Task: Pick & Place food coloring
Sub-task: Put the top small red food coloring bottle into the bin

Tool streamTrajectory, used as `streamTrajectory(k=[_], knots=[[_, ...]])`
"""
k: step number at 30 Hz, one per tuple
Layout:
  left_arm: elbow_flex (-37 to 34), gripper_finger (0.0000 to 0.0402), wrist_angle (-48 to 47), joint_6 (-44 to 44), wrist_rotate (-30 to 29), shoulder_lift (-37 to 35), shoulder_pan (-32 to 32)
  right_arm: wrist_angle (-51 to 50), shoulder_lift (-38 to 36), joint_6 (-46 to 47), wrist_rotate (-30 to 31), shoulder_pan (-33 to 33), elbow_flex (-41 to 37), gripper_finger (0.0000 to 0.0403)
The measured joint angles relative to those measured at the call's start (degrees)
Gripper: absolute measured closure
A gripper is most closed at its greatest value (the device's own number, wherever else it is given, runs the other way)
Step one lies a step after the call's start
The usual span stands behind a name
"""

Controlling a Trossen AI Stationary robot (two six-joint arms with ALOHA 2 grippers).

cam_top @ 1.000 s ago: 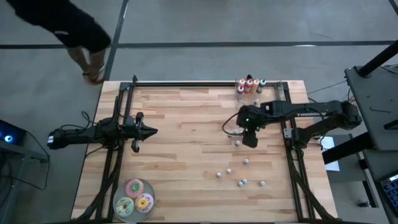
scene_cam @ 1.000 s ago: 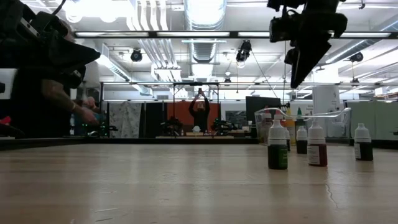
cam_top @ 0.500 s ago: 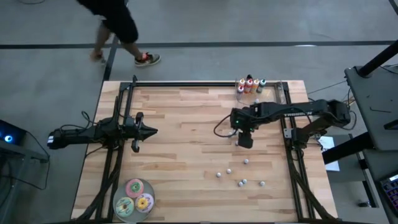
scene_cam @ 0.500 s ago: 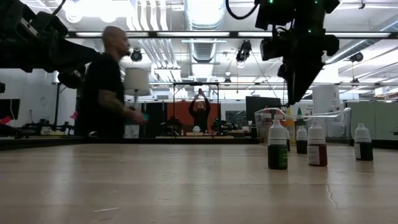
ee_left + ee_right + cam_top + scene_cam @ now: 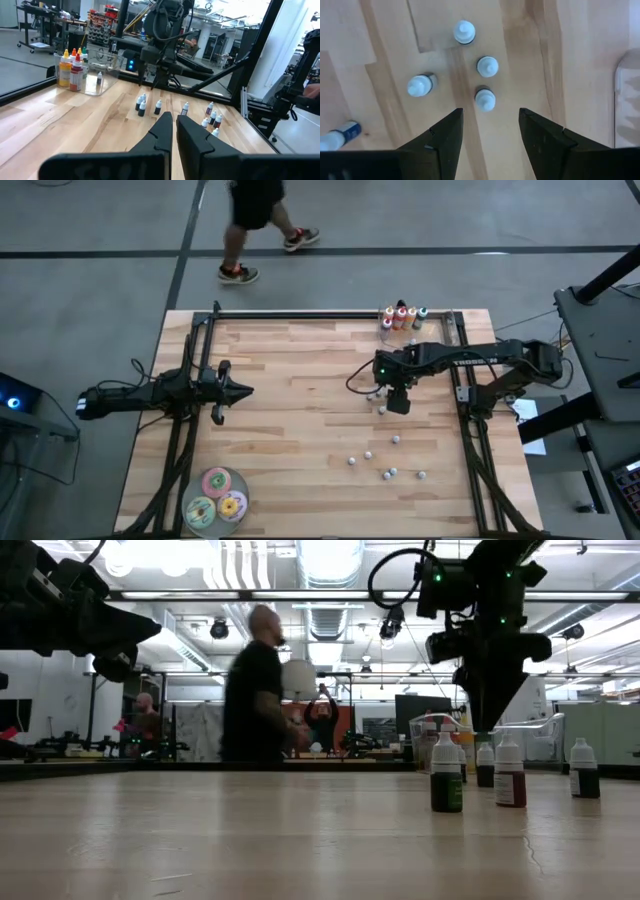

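The light wooden plank table point(image 5: 300, 430) is viewed from above. The dark right gripper point(image 5: 489, 127) is held above a cluster of small white-capped food coloring bottles point(image 5: 485, 98), fingers spread, nothing gripped. The dark left gripper point(image 5: 245, 391) is parked at the table's left side, fingers closed together, empty.

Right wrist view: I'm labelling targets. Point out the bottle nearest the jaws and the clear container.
Nearest bottle point(image 5: 485, 99), right wrist view, on its pale cap.
Clear container point(image 5: 627, 95), right wrist view, on its rim at the picture's edge.
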Motion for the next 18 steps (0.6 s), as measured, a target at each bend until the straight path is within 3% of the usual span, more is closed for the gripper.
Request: streamTrajectory(k=[18], knots=[[0.0, 0.0402, 0.0, 0.0, 0.0, 0.0, 0.0, 10.4, 0.0, -1.4, -0.1, -0.1, -7.6, 0.0218]])
